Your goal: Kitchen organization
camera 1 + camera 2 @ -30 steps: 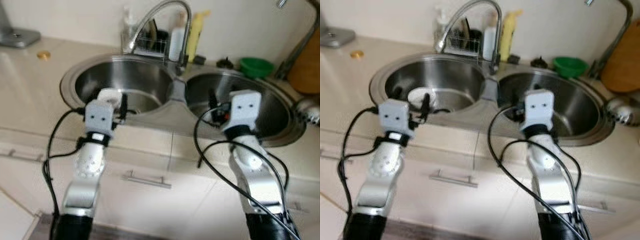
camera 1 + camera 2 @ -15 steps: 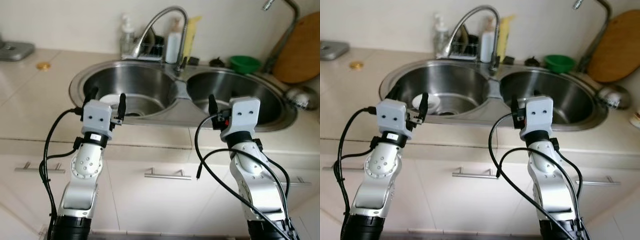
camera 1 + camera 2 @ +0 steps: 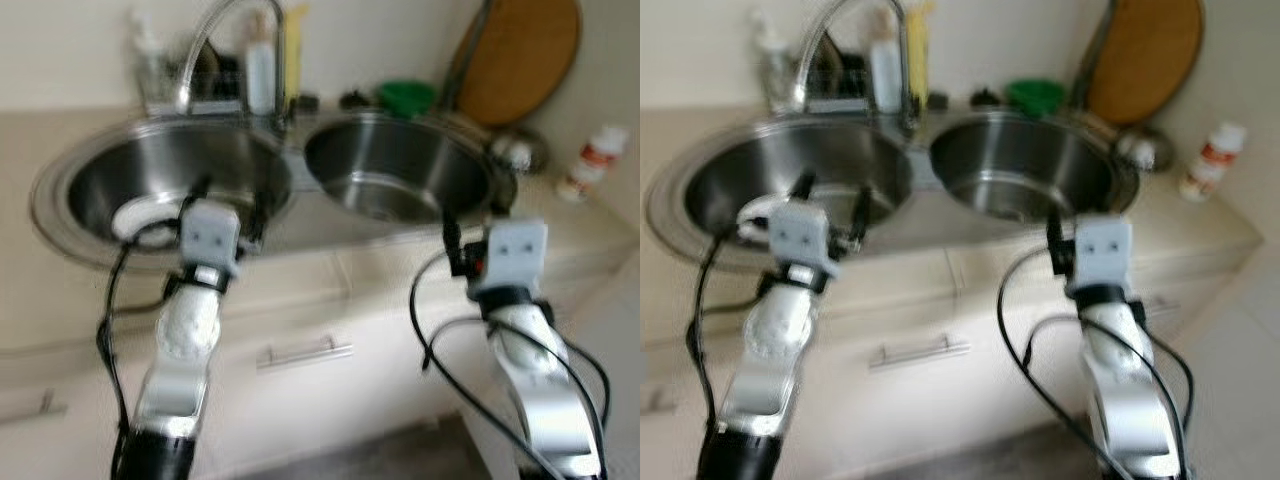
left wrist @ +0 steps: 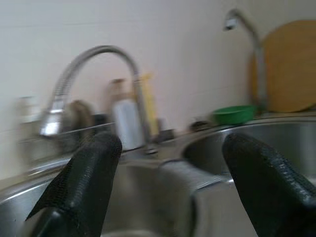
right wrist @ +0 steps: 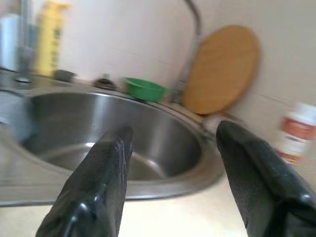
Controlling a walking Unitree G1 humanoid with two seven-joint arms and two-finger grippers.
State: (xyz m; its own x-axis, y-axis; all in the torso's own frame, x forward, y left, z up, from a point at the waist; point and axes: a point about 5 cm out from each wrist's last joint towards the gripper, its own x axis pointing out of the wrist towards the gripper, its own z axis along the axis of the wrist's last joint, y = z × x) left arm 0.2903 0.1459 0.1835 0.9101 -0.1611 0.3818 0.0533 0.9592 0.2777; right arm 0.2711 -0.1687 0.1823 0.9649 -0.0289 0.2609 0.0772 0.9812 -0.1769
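I see a beige countertop (image 3: 60, 300) carrying a stainless double sink (image 3: 290, 190), which I'll use as my landmark. In the sink's left basin lies a white dish (image 3: 140, 218); the right basin (image 3: 395, 175) holds nothing I can make out. Behind the divider rises a curved faucet (image 3: 225, 40), with a white bottle (image 3: 260, 75) and a yellow bottle (image 3: 293, 55) beside it and a wire rack (image 3: 195, 85) just left of them. Behind the right basin sits a green bowl (image 3: 405, 97), and a round wooden board (image 3: 520, 55) leans on the wall. To the right of the sink stands a small white bottle with an orange label (image 3: 588, 170)
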